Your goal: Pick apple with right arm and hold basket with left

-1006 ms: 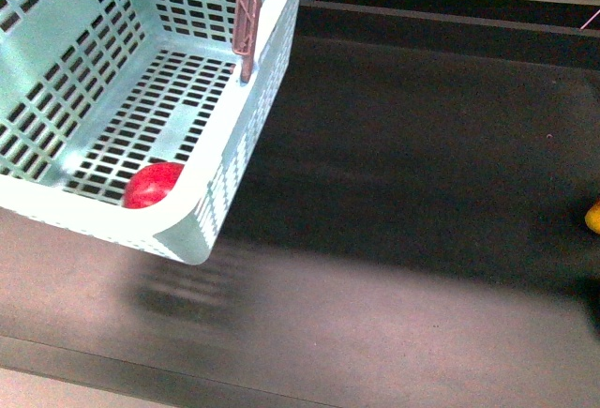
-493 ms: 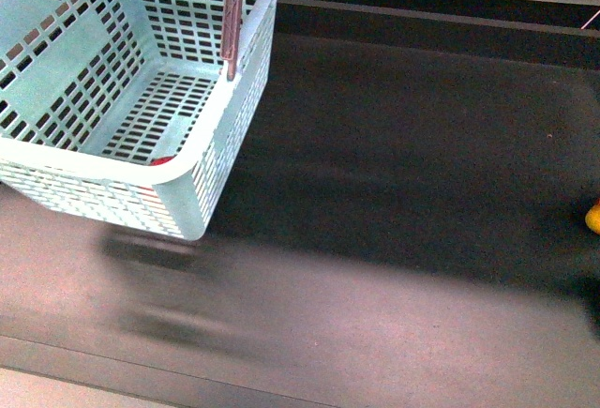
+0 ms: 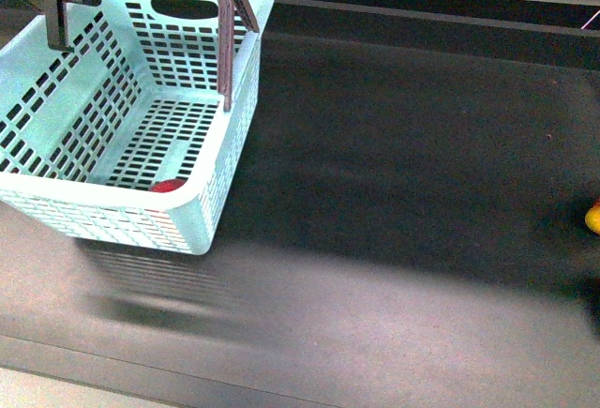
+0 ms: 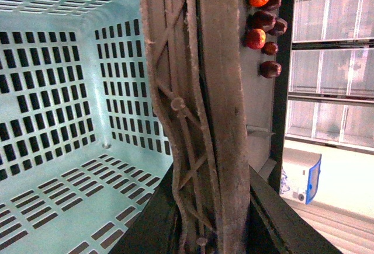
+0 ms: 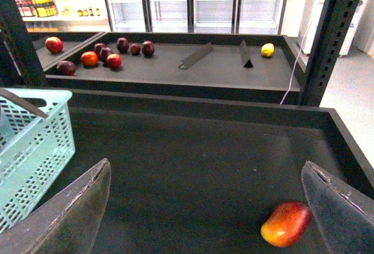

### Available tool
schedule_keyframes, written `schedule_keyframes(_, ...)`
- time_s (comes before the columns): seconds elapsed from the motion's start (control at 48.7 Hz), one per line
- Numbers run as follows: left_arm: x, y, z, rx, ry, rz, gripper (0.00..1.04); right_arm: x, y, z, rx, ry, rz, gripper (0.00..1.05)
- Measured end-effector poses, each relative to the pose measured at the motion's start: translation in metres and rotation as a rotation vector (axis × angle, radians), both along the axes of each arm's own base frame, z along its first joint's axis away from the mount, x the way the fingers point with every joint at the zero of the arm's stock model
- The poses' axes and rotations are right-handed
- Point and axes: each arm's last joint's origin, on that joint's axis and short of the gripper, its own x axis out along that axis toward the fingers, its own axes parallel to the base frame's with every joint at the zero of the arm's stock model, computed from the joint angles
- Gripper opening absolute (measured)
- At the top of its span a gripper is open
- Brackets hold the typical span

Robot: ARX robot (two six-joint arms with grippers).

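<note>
The apple [image 3: 170, 185] lies on the slotted floor of the basket [image 3: 56, 200], tucked against the near wall at its right corner, only its red top showing. The basket with its brown handles [image 3: 226, 23] rests on the dark surface [image 3: 403, 192]; how the left fingers hold them cannot be told. The right gripper [image 5: 207, 207] hovers with fingers [image 5: 76, 216] spread wide, empty, near a yellow-orange fruit [image 5: 286, 223].

Smooth mint plastic lattice basket [image 3: 56, 192], ribbed brown plastic handles [image 4: 198, 119], matt dark shelf surface [image 3: 403, 192].

Right gripper [image 5: 207, 210] fingers [image 5: 76, 213] wide apart.
</note>
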Motion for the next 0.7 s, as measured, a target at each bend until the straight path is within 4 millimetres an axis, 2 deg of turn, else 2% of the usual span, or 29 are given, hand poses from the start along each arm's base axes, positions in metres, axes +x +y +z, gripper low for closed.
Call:
schedule_keyframes(0.062,0.000,0.000,-0.001,-0.003,0.006,0.003,0.21,0.000,0.000,0.000,0.000,0.000,0.000,0.96)
schedule_keyframes(0.082,0.000,0.000,-0.001,-0.003,0.007,0.005,0.24,0.000,0.000,0.000,0.000,0.000,0.000,0.96)
schedule_keyframes(0.205,-0.006,0.001,0.006,-0.012,0.004,0.038,0.52,0.000,0.000,0.000,0.000,0.000,0.000,0.96)
schedule_keyframes(0.267,-0.015,0.004,0.015,-0.016,-0.011,0.063,0.65,0.000,0.000,0.000,0.000,0.000,0.000,0.96)
schedule_keyframes(0.493,-0.047,0.016,0.058,0.002,-0.055,0.136,0.98,0.000,0.000,0.000,0.000,0.000,0.000,0.96)
schedule_keyframes(0.616,-0.070,0.020,0.082,0.112,-0.003,0.116,0.98,0.000,0.000,0.000,0.000,0.000,0.000,0.96)
schedule_keyframes(0.698,-0.075,0.020,0.089,0.142,-0.005,0.102,0.98,0.000,0.000,0.000,0.000,0.000,0.000,0.96)
